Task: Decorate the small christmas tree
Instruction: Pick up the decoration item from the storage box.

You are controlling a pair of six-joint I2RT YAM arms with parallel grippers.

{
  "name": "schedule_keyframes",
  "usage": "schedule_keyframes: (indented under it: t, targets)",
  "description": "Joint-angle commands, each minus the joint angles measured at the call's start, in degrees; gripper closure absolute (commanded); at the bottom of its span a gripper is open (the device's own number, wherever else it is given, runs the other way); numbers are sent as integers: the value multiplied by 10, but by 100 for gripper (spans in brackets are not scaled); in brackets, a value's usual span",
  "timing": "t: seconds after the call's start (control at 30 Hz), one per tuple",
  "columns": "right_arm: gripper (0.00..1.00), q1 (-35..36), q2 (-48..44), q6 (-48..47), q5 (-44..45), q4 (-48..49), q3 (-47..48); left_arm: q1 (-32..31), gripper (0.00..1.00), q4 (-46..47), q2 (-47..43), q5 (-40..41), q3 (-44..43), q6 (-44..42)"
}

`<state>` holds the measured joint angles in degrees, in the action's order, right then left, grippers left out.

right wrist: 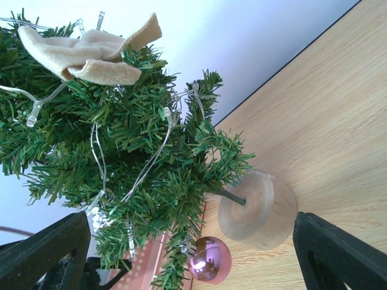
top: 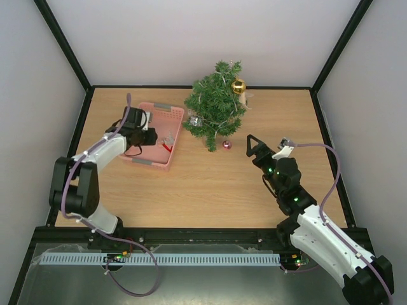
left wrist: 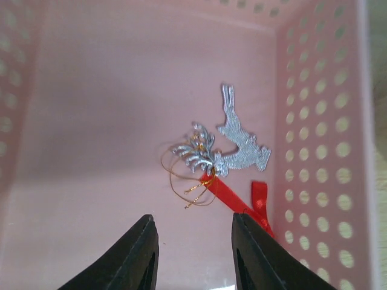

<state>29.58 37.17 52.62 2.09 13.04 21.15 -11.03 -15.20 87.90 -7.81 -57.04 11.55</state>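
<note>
Both claws gape empty — we'd drop the left claw (left wrist: 192,225) centred onto the silver reindeer (left wrist: 234,142) in the pink basket (left wrist: 314,121); the right claw (top: 248,145) hovers beside the small christmas tree (top: 213,108) at the far edge of the tabletop (top: 191,190).

The pink perforated basket (left wrist: 338,121) is seen as matt plastic — the pale round base (right wrist: 266,208) of the small christmas tree (right wrist: 151,151) as smooth wood.
</note>
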Motion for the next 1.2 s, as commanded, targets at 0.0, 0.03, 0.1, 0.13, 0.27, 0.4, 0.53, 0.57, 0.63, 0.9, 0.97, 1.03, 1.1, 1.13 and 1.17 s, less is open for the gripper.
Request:
schedule_keyframes:
  t: [0.0,0.03,0.1,0.13,0.27,0.4,0.53,0.57,0.63,0.9,0.97,1.03,1.1,1.13,1.17]
  targets:
    - [10,-1,-3,-8,-7,-1,-4,5,65,-39,62,-59,-25,-28]
    - [10,-2,-3,-9,-7,1,-4,5,65,-41,75,-78,-29,-29]
    - [10,-1,-2,-14,-4,4,-4,4,65,-40,95,-106,-31,-25]
    - [10,-2,-1,-17,-3,5,-3,1,65,-38,101,-113,-28,-24]
    - [10,-2,0,-21,-7,10,-1,-5,62,-31,124,-133,-24,-16]
    - [10,-1,4,-24,-13,14,-2,-7,59,5,137,-166,-7,5]
    - [9,-1,9,-31,-13,14,-5,-17,57,19,169,-184,-16,15]
    - [9,-2,9,-32,-12,14,-6,-20,57,21,176,-186,-18,16]
    - [9,-2,8,-34,-10,15,-7,-25,57,32,185,-188,-18,22]
    - [9,-1,4,-38,-9,12,-7,-27,89,28,191,-107,-17,25]
    - [9,-1,1,-38,-8,12,-8,-27,94,13,189,-61,-18,19]
    - [9,-2,-1,-38,-7,12,-8,-26,97,-2,185,-27,-21,13]
    - [9,-1,-1,-39,-7,11,-6,-25,98,-13,175,2,-21,8]
    - [9,-2,-1,-40,-7,10,-6,-24,98,-17,169,16,-20,6]
    - [9,-2,-1,-40,-7,9,-6,-21,98,-20,161,24,-18,2]
